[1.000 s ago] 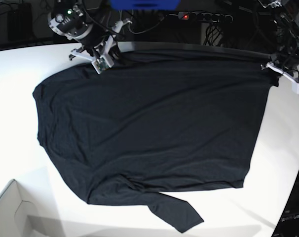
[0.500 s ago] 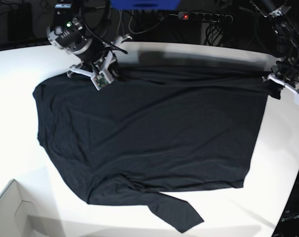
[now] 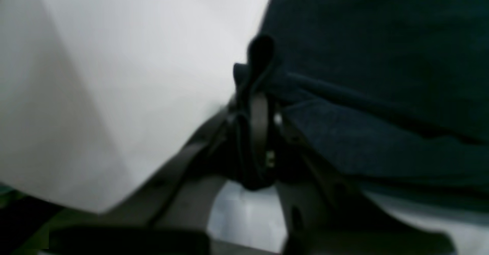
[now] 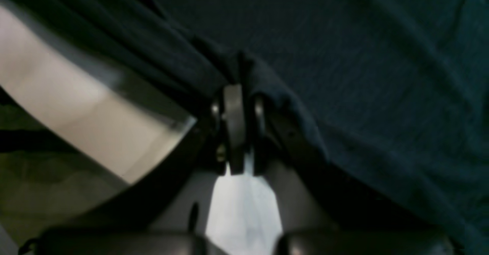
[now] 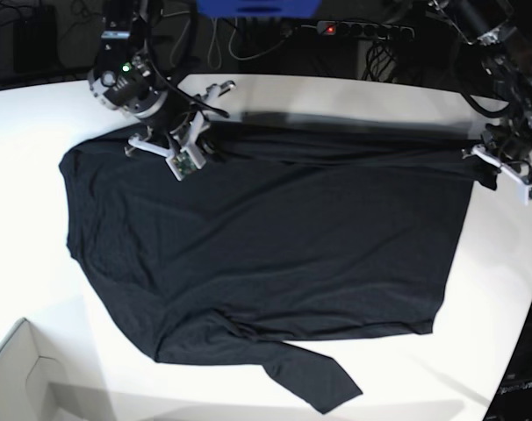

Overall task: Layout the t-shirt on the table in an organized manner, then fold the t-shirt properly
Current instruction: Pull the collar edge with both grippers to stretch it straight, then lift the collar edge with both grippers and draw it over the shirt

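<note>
The black t-shirt (image 5: pixel 275 237) lies spread across the white table (image 5: pixel 38 158), with one sleeve trailing at the near edge (image 5: pixel 314 381). My right gripper (image 5: pixel 198 139) is shut on the shirt's far edge at the base view's left. The right wrist view shows its closed fingertips (image 4: pixel 233 106) pinching a bunched fold of fabric (image 4: pixel 344 56). My left gripper (image 5: pixel 478 160) is shut on the far right corner. In the left wrist view a small tuft of black cloth (image 3: pixel 259 52) sticks up between its closed jaws. The far edge is stretched in a wrinkled band between the two grippers.
A white cardboard box corner (image 5: pixel 20 377) sits at the near left. Behind the table are a power strip (image 5: pixel 363 31), cables and a blue object (image 5: pixel 257 7). The table's curved edge (image 5: pixel 525 298) runs down the right side.
Both grippers have drawn the shirt's far edge toward the near side, away from the table's back rim. A strip of bare white table now shows behind it.
</note>
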Action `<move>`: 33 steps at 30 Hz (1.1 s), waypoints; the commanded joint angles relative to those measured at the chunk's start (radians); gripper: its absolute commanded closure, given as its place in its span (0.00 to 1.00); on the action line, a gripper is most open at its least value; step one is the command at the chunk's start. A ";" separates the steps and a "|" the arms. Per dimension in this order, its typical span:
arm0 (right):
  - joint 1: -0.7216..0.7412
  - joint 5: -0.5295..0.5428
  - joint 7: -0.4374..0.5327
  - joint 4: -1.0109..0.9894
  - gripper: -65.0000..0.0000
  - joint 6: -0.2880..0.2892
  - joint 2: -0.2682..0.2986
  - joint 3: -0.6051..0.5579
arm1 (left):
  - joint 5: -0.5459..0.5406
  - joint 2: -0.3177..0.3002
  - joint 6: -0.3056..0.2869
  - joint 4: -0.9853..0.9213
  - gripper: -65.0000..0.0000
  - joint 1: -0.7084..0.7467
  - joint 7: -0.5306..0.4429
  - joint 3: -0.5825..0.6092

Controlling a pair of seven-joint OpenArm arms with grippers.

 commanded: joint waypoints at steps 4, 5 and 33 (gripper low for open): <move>0.022 0.012 0.019 0.014 1.00 -0.001 0.006 0.000 | 0.018 -0.016 0.005 0.027 1.00 -0.029 -0.025 0.001; 0.024 0.012 0.019 0.014 1.00 -0.001 0.013 0.000 | 0.020 -0.016 0.005 0.027 1.00 -0.036 -0.025 0.001; 0.180 0.012 0.020 -0.124 1.00 -0.001 0.048 -0.004 | 0.027 -0.023 0.003 -0.147 1.00 -0.263 -0.034 0.081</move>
